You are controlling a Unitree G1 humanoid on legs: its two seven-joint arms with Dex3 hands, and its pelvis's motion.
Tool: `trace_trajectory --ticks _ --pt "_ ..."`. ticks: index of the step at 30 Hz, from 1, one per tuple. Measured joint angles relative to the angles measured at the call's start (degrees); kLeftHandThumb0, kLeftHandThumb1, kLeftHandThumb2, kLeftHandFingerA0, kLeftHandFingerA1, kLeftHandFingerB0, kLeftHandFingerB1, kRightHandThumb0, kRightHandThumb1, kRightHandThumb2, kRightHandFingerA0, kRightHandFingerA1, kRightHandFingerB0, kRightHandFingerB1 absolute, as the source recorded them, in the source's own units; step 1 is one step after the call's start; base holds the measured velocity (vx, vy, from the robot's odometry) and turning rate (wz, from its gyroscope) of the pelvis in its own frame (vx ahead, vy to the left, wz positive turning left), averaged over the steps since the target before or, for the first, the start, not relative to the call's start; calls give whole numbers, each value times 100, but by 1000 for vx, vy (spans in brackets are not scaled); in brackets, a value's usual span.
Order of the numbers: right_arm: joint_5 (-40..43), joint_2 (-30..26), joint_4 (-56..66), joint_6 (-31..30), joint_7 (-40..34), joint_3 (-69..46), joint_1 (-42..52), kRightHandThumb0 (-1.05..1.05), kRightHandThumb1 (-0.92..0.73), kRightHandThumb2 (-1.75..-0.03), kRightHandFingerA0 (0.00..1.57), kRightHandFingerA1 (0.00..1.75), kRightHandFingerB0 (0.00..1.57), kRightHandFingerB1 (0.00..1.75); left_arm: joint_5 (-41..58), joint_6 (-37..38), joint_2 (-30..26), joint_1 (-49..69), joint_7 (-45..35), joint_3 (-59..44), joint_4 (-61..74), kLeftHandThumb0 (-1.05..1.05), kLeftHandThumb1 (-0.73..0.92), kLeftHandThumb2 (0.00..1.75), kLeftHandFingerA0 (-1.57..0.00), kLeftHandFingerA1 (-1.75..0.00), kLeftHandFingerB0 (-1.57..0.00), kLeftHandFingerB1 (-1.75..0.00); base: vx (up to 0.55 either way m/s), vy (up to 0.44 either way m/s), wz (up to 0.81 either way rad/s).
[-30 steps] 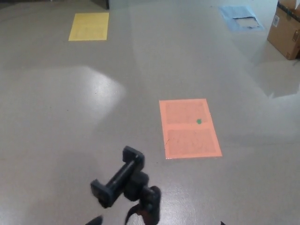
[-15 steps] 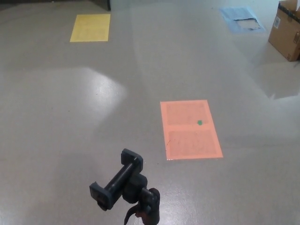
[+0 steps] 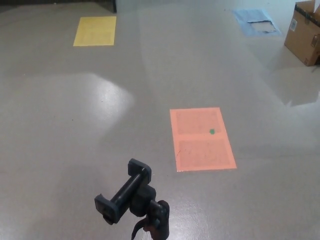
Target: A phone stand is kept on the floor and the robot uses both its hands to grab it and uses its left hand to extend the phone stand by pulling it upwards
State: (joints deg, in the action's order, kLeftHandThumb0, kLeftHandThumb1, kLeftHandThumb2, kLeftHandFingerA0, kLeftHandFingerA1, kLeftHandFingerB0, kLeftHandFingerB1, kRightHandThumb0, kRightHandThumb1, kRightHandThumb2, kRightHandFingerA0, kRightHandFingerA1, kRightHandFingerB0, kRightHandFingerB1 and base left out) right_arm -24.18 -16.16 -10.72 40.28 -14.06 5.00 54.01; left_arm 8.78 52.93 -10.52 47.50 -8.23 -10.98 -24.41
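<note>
The black phone stand [image 3: 134, 200] rises from the bottom edge of the head view, a little left of centre. Its clamp head [image 3: 124, 191] is tilted, with one jaw end at the upper right and the other at the lower left. Below the clamp a thick black joint and the top of the pole run out of the picture, with a bit of red showing near the bottom. Neither of my hands shows in the picture.
An orange sheet [image 3: 202, 138] with a small green dot lies on the grey floor just right of the stand. A yellow sheet [image 3: 95, 30] lies far left, a blue sheet [image 3: 255, 20] far right, and a cardboard box [image 3: 305, 32] stands at the right edge.
The view has shifted slightly, so the stand sits a bit lower in the picture. The dark tips at the bottom edge a second ago are gone from view.
</note>
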Motion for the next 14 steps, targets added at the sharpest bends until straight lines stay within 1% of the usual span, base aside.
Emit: trace_trajectory --ticks 4,6,7,8,9,10,11,12,13,14 --pt "3 0 -292 335 -98 -94 -35 -84 -65 -98 0 27 0 12 200 171 0 -103 -191 -116 -311 -81 73 62 -22 -30 -19 -29 0 0 0" --pt "-3 0 -373 459 -131 -115 -49 -86 -66 -97 0 24 0 10 285 238 0 -124 -282 -135 -378 -80 74 62 -22 -30 -19 -28 0 0 0" --pt "-4 0 -433 546 -150 -130 -67 -69 -78 -63 7 50 0 2 343 291 0 -140 -345 -150 -425 -82 70 64 -21 -30 -17 -28 0 0 0" --pt "-7 0 -468 607 -167 -140 -81 -83 -62 -95 0 32 0 11 378 329 0 -153 -392 -161 -458 -82 70 64 -21 -31 -18 -28 0 0 0" --pt "-13 0 -503 672 -187 -154 -98 -83 -62 -95 0 32 0 11 411 372 0 -170 -450 -173 -494 -82 70 64 -21 -31 -18 -28 0 0 0" --pt "-16 0 -541 722 -201 -161 -119 -78 -64 -93 9 57 0 8 454 415 0 -189 -510 -183 -534 -81 73 62 -22 -30 -19 -28 0 0 0" --pt "-20 0 -565 747 -209 -163 -133 -83 -62 -96 1 44 0 11 479 432 0 -195 -539 -190 -550 -82 73 62 -22 -30 -19 -28 0 0 0" --pt "-34 0 -647 819 -237 -173 -177 -83 -62 -96 1 44 0 11 532 469 0 -199 -602 -203 -563 -82 73 62 -22 -30 -19 -28 0 0 0" --pt "-38 1 -668 842 -247 -179 -188 -83 -63 -97 0 34 0 13 563 484 0 -200 -638 -207 -567 -82 74 63 -22 -30 -18 -28 0 0 0" --pt "-38 0 -666 850 -249 -182 -188 -83 -63 -97 0 34 0 13 574 491 0 -202 -653 -210 -570 -82 74 63 -22 -30 -18 -28 0 0 0"
